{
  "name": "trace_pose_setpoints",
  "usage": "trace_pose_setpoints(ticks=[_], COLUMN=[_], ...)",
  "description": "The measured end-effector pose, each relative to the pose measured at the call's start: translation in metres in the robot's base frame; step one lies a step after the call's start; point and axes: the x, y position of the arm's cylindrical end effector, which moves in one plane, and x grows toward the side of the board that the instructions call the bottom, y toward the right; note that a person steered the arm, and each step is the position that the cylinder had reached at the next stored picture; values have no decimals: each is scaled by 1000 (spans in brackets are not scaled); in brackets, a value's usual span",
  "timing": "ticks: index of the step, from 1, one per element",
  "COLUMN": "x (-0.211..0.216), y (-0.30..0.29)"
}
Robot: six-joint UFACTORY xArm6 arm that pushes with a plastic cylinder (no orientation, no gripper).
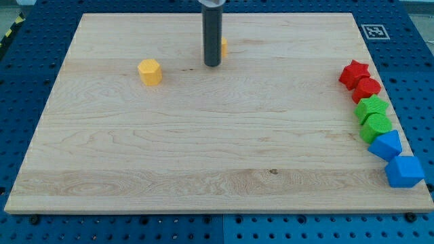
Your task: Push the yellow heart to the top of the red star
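Observation:
My tip (212, 65) rests on the board near the view's top centre. A yellow block (224, 47) shows just right of the rod and is mostly hidden behind it, so I cannot make out its shape. It lies right beside my tip. A yellow hexagon block (150, 71) lies to the left of my tip, well apart from it. The red star (354, 72) sits at the board's right edge, far to the right of my tip, at the head of a column of blocks.
Below the red star along the right edge lie a red block (368, 89), a green star (371, 107), a green block (376, 127), a blue block (386, 145) and another blue block (405, 171). The wooden board (203, 163) sits on a blue pegboard.

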Motion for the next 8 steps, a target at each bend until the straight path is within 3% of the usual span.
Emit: trace_pose_setpoints(ticks=[4, 8], x=[-33, -43], y=[-35, 37])
